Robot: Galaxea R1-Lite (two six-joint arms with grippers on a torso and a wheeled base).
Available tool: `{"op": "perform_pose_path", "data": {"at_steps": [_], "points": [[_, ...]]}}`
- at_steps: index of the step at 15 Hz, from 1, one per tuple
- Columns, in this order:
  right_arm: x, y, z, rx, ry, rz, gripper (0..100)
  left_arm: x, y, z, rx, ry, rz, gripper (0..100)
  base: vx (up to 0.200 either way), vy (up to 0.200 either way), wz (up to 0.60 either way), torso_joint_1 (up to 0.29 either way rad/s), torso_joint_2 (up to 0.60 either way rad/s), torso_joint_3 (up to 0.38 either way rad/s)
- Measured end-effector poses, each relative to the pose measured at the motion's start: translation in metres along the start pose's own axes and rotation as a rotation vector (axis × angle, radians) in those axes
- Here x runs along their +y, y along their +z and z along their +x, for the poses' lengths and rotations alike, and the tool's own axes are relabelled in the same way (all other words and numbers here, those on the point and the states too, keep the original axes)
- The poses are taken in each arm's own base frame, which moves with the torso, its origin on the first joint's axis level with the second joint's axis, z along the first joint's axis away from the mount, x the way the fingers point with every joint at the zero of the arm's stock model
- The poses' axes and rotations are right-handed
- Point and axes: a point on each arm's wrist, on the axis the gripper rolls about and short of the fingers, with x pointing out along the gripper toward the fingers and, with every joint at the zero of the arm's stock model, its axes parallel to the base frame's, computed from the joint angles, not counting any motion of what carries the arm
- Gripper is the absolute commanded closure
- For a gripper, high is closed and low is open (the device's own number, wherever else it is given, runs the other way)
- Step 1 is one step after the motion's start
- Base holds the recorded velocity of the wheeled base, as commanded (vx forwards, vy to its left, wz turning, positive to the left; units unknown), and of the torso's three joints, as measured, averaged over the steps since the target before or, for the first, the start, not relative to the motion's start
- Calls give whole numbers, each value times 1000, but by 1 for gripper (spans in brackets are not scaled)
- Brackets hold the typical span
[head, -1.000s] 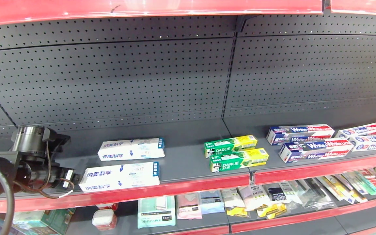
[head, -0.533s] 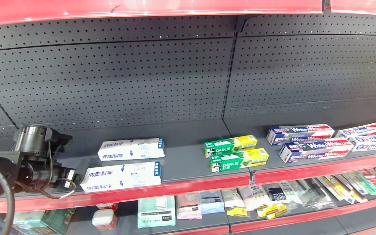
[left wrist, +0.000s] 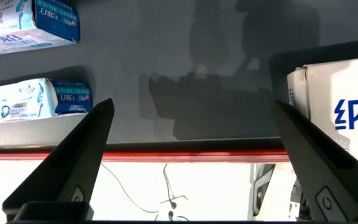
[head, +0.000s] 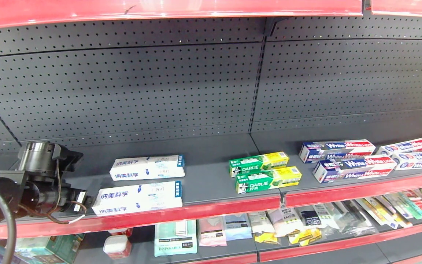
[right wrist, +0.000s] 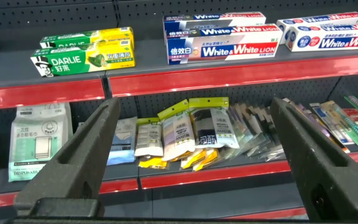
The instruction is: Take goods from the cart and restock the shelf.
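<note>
A store shelf (head: 214, 172) holds flat toothpaste boxes, and the main risk sits at its left. The front white box (head: 137, 198) lies flat right along the shelf's red front lip (head: 196, 212), and the left gripper (left wrist: 192, 106) is at that box's left end. A sideways nudge there would likely skew the box or tip its front edge over the lip, and it might slide on toward the green boxes (head: 267, 179) to its right. A nudge angled backward could knock the rear white box (head: 147, 167), which lies just behind the front white box. The left arm (head: 31, 183) reaches in low from the left of the front white box, its wrist level with the shelf surface. Its fingers are spread wide with nothing between them. In the left wrist view one finger (left wrist: 328, 168) lies against or just beside the box's end; contact cannot be confirmed. Far to the right of the front white box lie blue-and-white boxes (head: 354, 167). The right gripper (right wrist: 196, 102) hangs in front of the shelving, lower than the front white box and facing packets (right wrist: 185, 127) on the shelf below, its fingers also spread wide and holding nothing.
</note>
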Motion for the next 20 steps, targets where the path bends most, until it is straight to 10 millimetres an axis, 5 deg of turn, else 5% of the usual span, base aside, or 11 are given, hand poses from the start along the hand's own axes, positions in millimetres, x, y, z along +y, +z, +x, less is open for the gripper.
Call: {"op": "perform_pose_path", "data": {"at_steps": [11, 20], "points": [[0, 0, 0, 0, 0, 0, 0, -1, -3, -2, 6, -5, -24, 0, 0, 0, 0, 0, 0, 0], [0, 0, 0, 0, 0, 0, 0, 14, -21, -42, -70, 22, -75, 0, 0, 0, 0, 0, 0, 0]]}}
